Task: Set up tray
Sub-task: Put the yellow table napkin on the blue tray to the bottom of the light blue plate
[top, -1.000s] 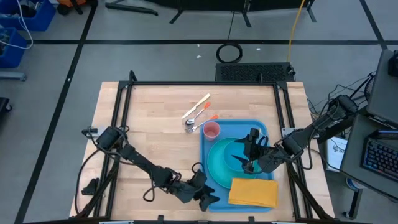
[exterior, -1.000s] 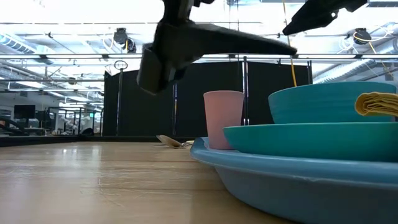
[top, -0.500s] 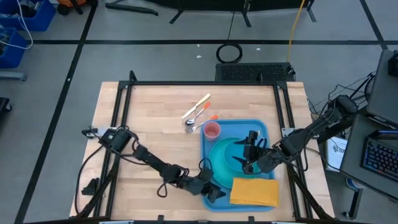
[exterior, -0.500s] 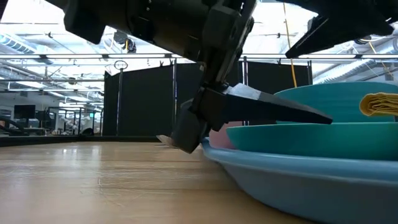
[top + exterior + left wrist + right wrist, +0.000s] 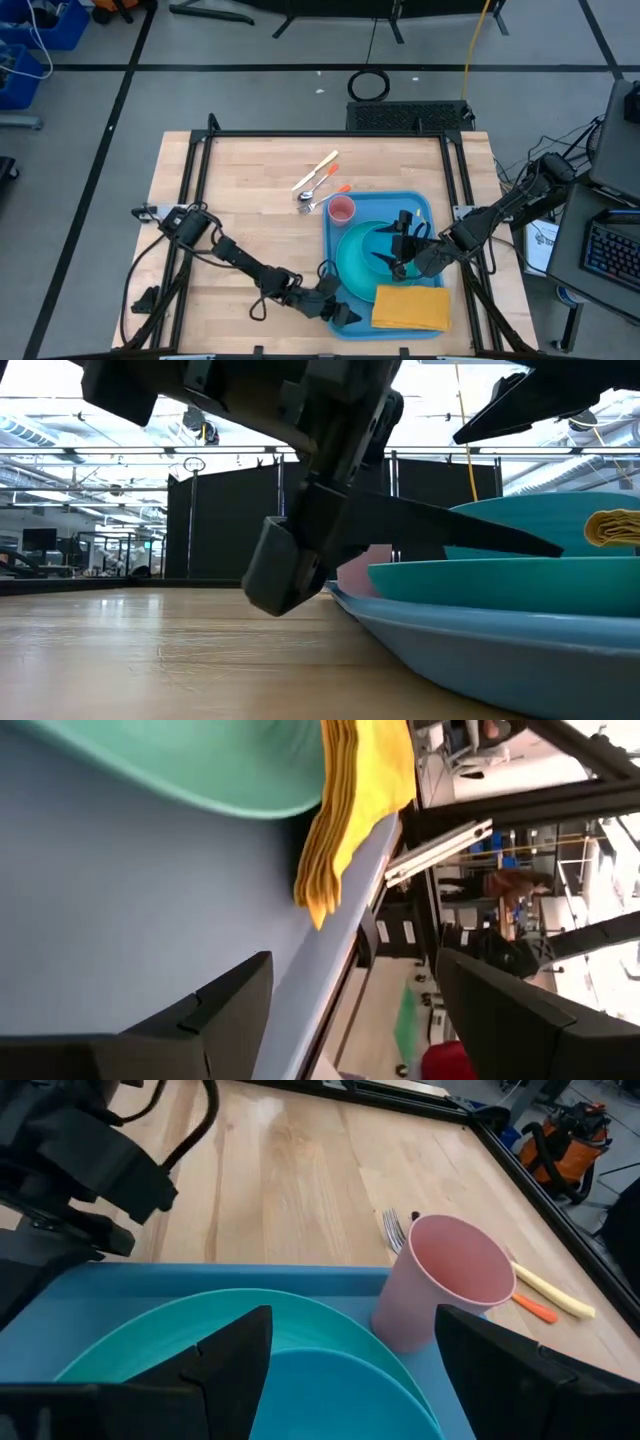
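At the near corner of the large flat blue plastic tray (image 5: pixel 421 205), the left pincer (image 5: pixel 342 313) gapes open astride its rim — beside a folded yellow napkin (image 5: pixel 410 307). Right pincer (image 5: pixel 400 243), open too, hovers over the turquoise bowl (image 5: pixel 362 252) — tray on the wooden tabletop (image 5: pixel 250 200).

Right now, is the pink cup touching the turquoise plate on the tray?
Cannot tell. In the right wrist view the pink cup stands on the tray right at the plate's rim, but the cup's base hides any gap.

Blue tray (image 5: pixel 424 205), turquoise plate (image 5: pixel 352 262), pink cup (image 5: pixel 341 209), yellow-orange napkin (image 5: pixel 410 308).
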{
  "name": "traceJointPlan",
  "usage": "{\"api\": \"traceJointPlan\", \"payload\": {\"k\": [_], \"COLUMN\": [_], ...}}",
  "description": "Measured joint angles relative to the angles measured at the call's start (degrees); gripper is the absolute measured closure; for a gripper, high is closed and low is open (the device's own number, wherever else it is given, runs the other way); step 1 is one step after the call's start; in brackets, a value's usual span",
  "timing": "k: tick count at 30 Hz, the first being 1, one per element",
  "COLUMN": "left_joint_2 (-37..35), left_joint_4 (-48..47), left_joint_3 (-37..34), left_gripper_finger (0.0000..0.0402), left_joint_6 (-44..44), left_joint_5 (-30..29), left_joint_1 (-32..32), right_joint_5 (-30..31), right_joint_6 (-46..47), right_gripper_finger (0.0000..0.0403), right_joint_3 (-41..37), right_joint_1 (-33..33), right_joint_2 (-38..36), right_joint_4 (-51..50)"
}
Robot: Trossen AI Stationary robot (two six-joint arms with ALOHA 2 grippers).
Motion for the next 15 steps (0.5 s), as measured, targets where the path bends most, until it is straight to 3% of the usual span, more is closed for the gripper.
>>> {"api": "traceJointPlan", "payload": {"k": [7, 12, 15], "left_joint_2": [0.00, 0.49, 0.59], "left_joint_4": [0.38, -9.70, -10.84], "left_joint_3": [0.81, 5.36, 7.45], "left_gripper_finger": [0.0119, 0.0119, 0.0119], "left_joint_6": [1.54, 2.85, 3.98], "left_joint_5": [-0.57, 1.02, 1.79], "left_joint_1": [1.81, 2.02, 1.94], "right_joint_5": [-0.74, -1.49, -1.49], "right_joint_6": [0.70, 0.76, 0.81], "right_gripper_finger": [0.0133, 0.0133, 0.0133], "right_joint_3": [0.00, 0.00, 0.00], "right_joint_1": [0.02, 0.02, 0.02], "right_joint_2": [0.00, 0.00, 0.00], "right_joint_4": [0.00, 0.00, 0.17]}}
